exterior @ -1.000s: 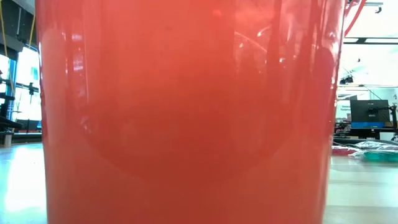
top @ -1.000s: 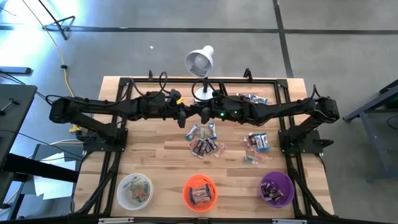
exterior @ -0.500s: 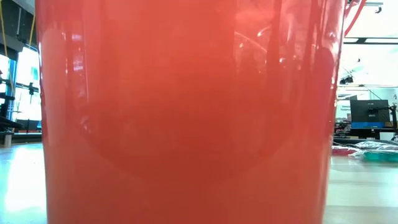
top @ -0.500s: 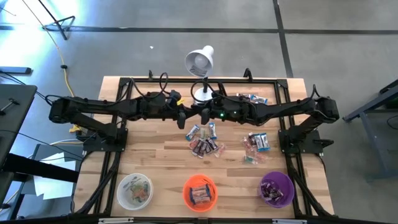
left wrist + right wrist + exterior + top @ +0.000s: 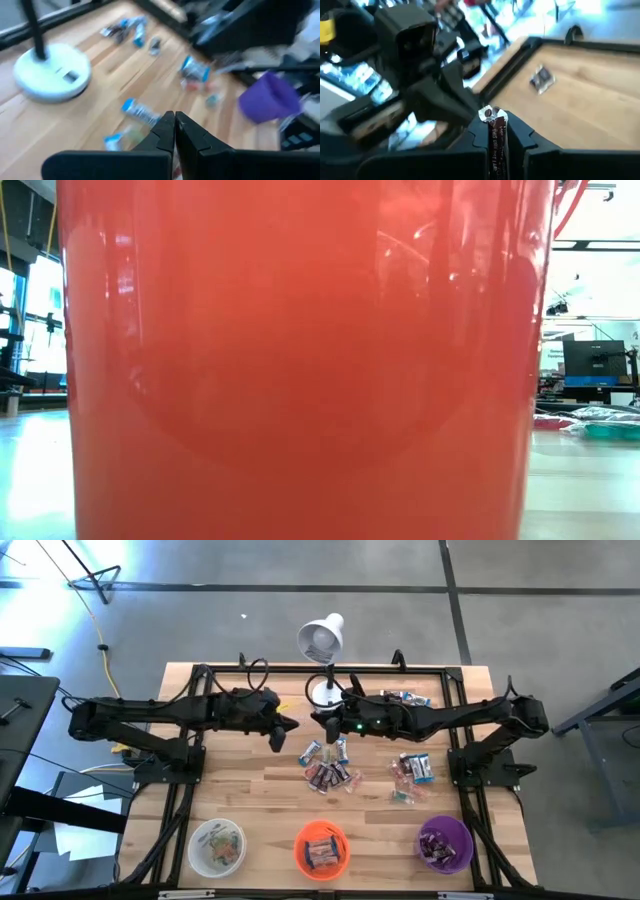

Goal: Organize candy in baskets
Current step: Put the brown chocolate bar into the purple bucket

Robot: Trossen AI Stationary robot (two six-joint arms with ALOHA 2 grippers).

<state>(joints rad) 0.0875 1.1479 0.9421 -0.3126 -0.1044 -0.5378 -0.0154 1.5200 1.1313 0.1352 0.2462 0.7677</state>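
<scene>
Two grippers are hovering at table centre: the right gripper (image 5: pixel 496 131) is clamping a brown candy (image 5: pixel 495 135), lifted for carrying to a basket. Loose candies (image 5: pixel 330 768) are lying at its 5 o'clock. The left gripper (image 5: pixel 174 131), fingers together, is drawing away to the left, empty. Baskets (image 5: pixel 321 848) are lining the 6 o'clock edge.

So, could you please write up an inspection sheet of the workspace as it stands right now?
Surface: wooden table, black frame around it.
Job's things: loose candy mid-table; white basket, orange basket, purple basket along the front edge, each holding candy.
Clutter: white desk lamp at the back.
Grippers: left tool shut, empty; right tool shut on a brown-wrapped candy.
Cables: yellow cable on the floor.
Surroundings: grey floor; the low view is filled by the orange basket.
</scene>
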